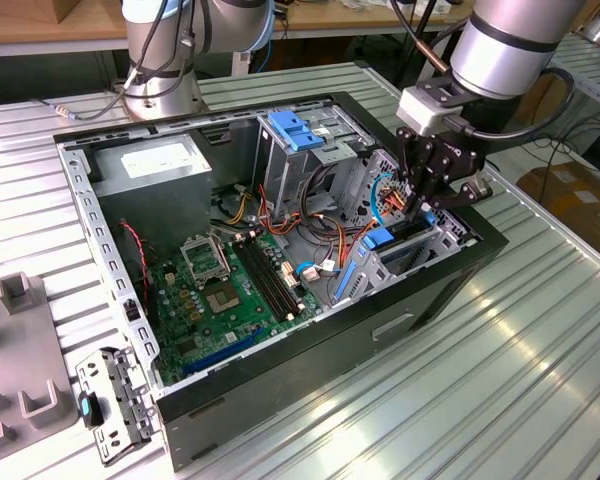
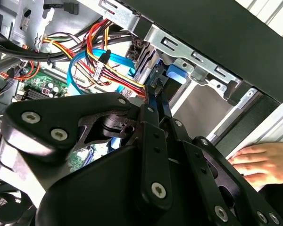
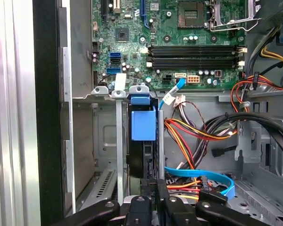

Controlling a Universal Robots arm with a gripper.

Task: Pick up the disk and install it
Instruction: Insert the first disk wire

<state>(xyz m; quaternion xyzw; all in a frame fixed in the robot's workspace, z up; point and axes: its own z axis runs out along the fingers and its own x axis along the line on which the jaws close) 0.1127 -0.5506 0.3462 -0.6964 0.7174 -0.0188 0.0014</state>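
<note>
The gripper (image 1: 432,205) has its fingers pinched narrow on the rear edge of the disk (image 3: 142,141), which stands on edge in the drive cage (image 1: 405,255) of the computer case (image 1: 460,290). Cables (image 3: 198,132) crowd just beside; a tilted push could jam the blue rail (image 3: 144,123) or snag wiring.

A: Colours inside the case (image 1: 450,290)?
B: Grey walls, green motherboard (image 3: 179,28), blue carrier rails on the disk (image 3: 144,123).
A: Cables?
B: Red, yellow, orange wires (image 3: 188,134); one light-blue ribbon (image 3: 203,175).
</note>
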